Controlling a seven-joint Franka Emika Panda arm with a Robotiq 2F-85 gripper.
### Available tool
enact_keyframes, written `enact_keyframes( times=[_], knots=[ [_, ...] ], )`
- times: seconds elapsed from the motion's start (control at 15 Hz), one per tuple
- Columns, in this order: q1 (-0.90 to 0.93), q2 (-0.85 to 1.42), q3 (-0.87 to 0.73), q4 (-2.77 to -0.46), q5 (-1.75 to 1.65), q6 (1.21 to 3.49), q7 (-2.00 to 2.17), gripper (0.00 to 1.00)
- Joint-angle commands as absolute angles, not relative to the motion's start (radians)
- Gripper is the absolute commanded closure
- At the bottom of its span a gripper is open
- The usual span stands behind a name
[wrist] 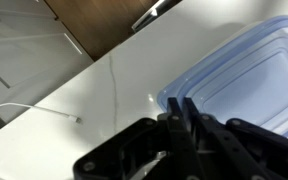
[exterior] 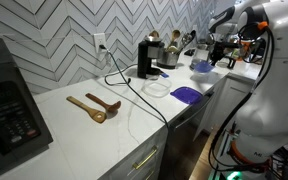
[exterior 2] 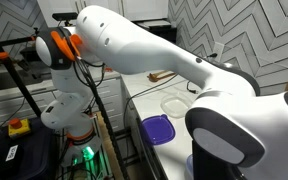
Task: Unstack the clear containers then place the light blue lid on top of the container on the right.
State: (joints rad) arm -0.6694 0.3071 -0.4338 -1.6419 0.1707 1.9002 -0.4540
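While one clear container sits flat on the counter (exterior: 64, 128), the fingers (wrist: 189, 118) grip a light blue lid by the rim.

Counter (exterior: 104, 130) – white, smooth, slight sheen; faint veins, stone-like, in wrist view. Wall tiles (exterior: 64, 35) glossy, chevron pattern. Spoons (exterior: 94, 107) – bare wood, matt. Big lid (exterior: 186, 95): blue-purple plastic, semi-translucent, smooth. Tub (exterior: 156, 88): thin clear plastic. Arm (exterior 2: 154, 50) – white shell, glossy, prob. plastic. Gripper (wrist: 181, 120) black, matt. Cable (exterior: 134, 95) black, looks rubbery.
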Motion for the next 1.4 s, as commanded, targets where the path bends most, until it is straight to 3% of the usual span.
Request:
enact_keyframes(
  times=[0.0,1.33],
  knots=[
    [-0.725,0.355,-0.385,-1.582,0.206,1.876,-0.509,0.98],
    [-0.78,0.429,-0.308,-1.537,0.175,1.75,-0.516,0.98]
  ],
)
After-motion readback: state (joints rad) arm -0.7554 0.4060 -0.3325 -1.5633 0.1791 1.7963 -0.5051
